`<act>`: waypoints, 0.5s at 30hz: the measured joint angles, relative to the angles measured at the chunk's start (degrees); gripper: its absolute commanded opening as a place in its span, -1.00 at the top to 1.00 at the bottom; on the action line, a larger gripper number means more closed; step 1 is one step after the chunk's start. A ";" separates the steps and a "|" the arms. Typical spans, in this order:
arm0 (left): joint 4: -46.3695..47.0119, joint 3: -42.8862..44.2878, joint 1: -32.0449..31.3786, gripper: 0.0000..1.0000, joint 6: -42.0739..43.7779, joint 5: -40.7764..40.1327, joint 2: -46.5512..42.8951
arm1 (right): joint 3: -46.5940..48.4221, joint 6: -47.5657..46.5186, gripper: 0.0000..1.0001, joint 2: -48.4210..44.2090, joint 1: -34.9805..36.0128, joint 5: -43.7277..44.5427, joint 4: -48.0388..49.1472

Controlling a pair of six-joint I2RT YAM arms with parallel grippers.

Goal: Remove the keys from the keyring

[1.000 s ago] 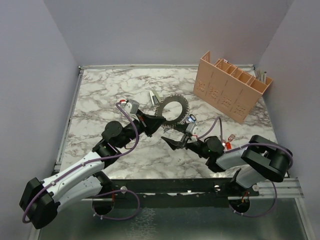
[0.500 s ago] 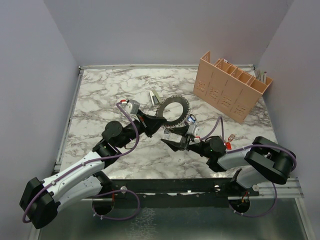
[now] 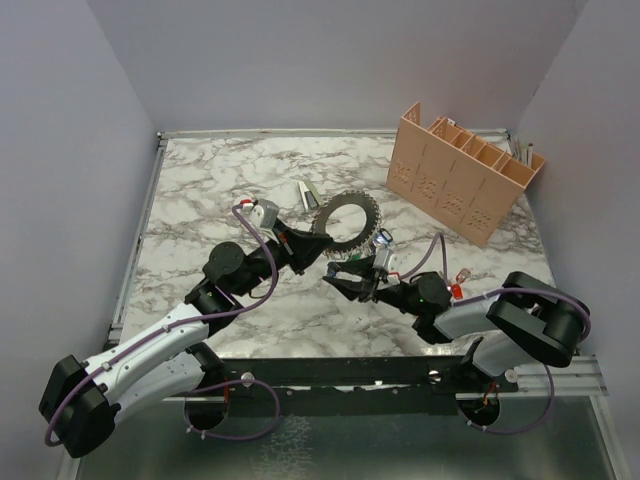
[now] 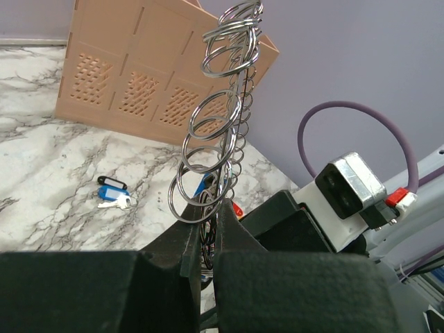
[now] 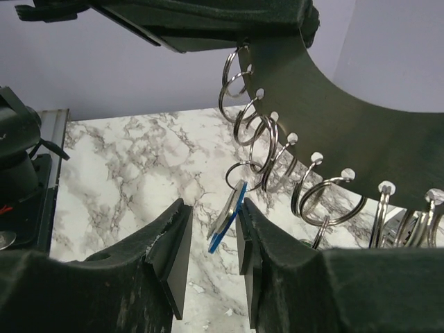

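Left tool [image 3: 303, 245] pinches keyring [image 3: 347, 221] rim, ring aloft over desk [image 3: 220, 190]; right tool [image 5: 211, 236] narrow, flanking blue-headed key [image 5: 225, 218] dangling from split ring [image 5: 244, 177], not visibly clamped; key likely light, stiff, slick, free-swinging; best gripped on flat plastic head.

My desk [image 3: 200, 190] is white marble with grey veins. The keyring [image 5: 361, 132] is dark grey and its split rings [image 5: 239, 97] are silver. The key [image 5: 223, 225] has a blue head. The perforated rack [image 3: 460, 175] at the desk's far right corner is peach. My left end effector [image 4: 205, 239] and right end effector [image 3: 340, 279] are black.

Left jaws clamped, right jaws part-open.
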 measured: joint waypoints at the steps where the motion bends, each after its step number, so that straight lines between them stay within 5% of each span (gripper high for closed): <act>1: -0.02 0.00 0.00 1.00 0.00 -0.02 -0.04 | 0.00 0.11 0.26 0.31 0.00 0.04 0.00; 15: 0.04 0.00 0.00 1.00 -0.07 -0.42 -0.50 | -0.04 0.33 0.43 1.49 0.00 1.84 -0.02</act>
